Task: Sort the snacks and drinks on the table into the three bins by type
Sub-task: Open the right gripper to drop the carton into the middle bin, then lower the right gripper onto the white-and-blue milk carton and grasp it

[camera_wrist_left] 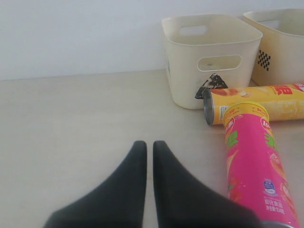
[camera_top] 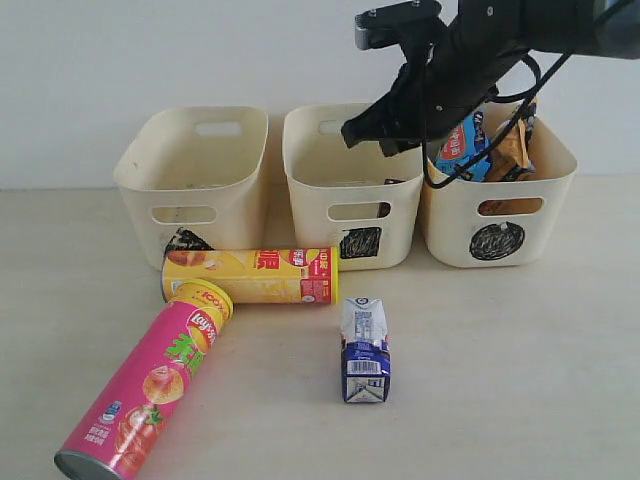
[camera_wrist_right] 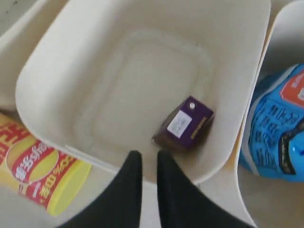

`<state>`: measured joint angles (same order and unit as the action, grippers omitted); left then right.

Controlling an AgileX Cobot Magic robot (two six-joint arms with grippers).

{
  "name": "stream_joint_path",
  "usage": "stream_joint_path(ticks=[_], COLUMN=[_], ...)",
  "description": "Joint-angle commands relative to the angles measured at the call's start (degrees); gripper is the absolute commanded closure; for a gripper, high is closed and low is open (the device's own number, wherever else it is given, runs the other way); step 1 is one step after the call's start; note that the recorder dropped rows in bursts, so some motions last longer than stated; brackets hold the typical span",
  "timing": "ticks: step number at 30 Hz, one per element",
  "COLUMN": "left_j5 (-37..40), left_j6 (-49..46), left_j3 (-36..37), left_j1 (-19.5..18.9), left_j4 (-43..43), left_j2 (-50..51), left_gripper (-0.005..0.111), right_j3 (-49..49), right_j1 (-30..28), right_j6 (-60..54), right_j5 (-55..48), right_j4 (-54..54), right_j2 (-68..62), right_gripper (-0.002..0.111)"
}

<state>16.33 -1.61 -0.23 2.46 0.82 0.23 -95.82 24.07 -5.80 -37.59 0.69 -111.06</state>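
Black fingers of the right pincer [camera_wrist_right: 148,154] stand nearly together, empty, above the middle bin [camera_wrist_right: 52,80], where the dark purple carton [camera_wrist_right: 184,124] lies. The left pincer [camera_wrist_left: 148,145], closed and empty, hovers over the table [camera_wrist_left: 71,118] near the lying pink tube [camera_wrist_left: 254,166] and yellow tube [camera_wrist_left: 266,102]. The blue-and-white carton [camera_top: 365,350] lies on its side on the table.

The bins [camera_top: 150,190] are smooth cream plastic, almost matt; the table [camera_top: 500,350] is pale, matt and faintly wood-grained; the pink tube [camera_top: 150,390] and yellow tube [camera_top: 250,276] have glossy printed wraps (with grey, metal-looking end rims); the blue bag [camera_top: 462,145] is shiny crinkled film; the blue-and-white carton [camera_top: 365,350] looks like coated paperboard.
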Motion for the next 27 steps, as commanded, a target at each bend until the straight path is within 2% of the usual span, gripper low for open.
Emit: stream_joint_path(ticks=[1,7,12,15,18,22,27], left_j5=[-0.46,-0.11,-0.11,-0.11,-0.11,-0.48,-0.48], left_j6=[0.74,0.74,0.74,0.74,0.74,0.74,0.74], left_j3=[0.23,0.23,0.23,0.23,0.23,0.23,0.23], left_j1=[-0.17,-0.17,-0.17,-0.17,-0.17,-0.17,-0.17], left_j4=[-0.21,-0.21,-0.21,-0.21,-0.21,-0.21,-0.21], left_j2=[-0.23,-0.23,-0.23,-0.23,-0.23,-0.23,-0.23], left_gripper=[0.103,0.103,0.103,0.103,0.103,0.103,0.103], right_j3=[-0.31,-0.31,0.04,2.96,9.6,15.06,16.19], right_j1=[-0.14,-0.14,1.5,5.22,7.41,7.87,7.87], right_j6=[-1.09,-1.72,-4.38,-3.9,1.74,7.4,7.27], right_j5=[-7.4,-17.64,-32.38,-32.38,-30.49,-27.09,-25.91], right_j4=[-0.13,-0.13,-0.69,-1.58,-1.41,3.48,9.05], right_j2=[1.91,3.61,3.85,5.47,8.47,9.23,9.11], right_gripper=[0.108,0.108,0.108,0.108,0.108,0.108,0.108])
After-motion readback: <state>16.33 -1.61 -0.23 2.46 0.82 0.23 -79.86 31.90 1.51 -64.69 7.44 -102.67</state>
